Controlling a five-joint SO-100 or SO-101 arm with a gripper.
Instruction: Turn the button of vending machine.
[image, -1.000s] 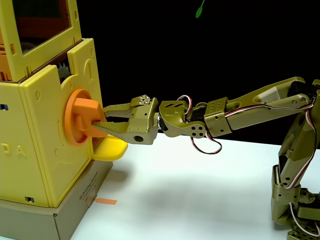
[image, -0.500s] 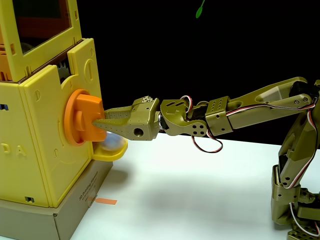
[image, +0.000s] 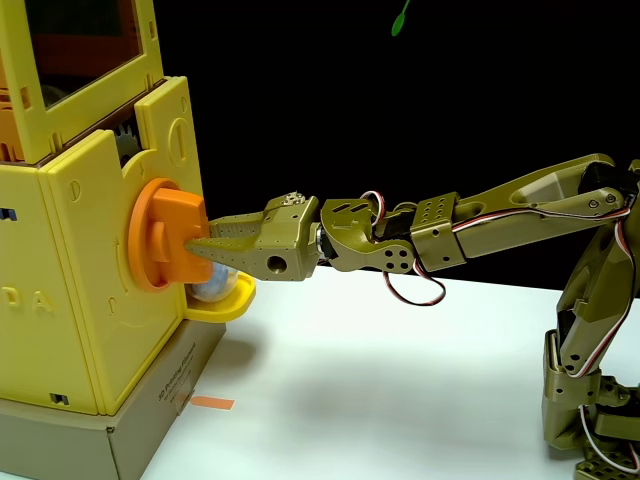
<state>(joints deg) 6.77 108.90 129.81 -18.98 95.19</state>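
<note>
The yellow vending machine (image: 90, 300) fills the left of the fixed view, its orange-tinted window (image: 80, 40) at the top. The orange button (image: 160, 235) sits on the machine's right face, its thick bar standing roughly upright. My olive gripper (image: 197, 245) reaches in from the right and is shut on the bar, with the wrist rolled so the fingers show edge-on. Just under the fingertips a pale round capsule (image: 213, 284) lies in the yellow tray lip (image: 236, 298).
The machine stands on a grey cardboard box (image: 150, 425). An orange tape strip (image: 212, 403) lies on the white table (image: 380, 390). My arm's base (image: 590, 410) is at the far right. The background is black.
Since a second ago my wrist has rolled, turning the button's bar with it. A pale capsule has dropped into the tray lip. Almost nothing moved in the last half second.
</note>
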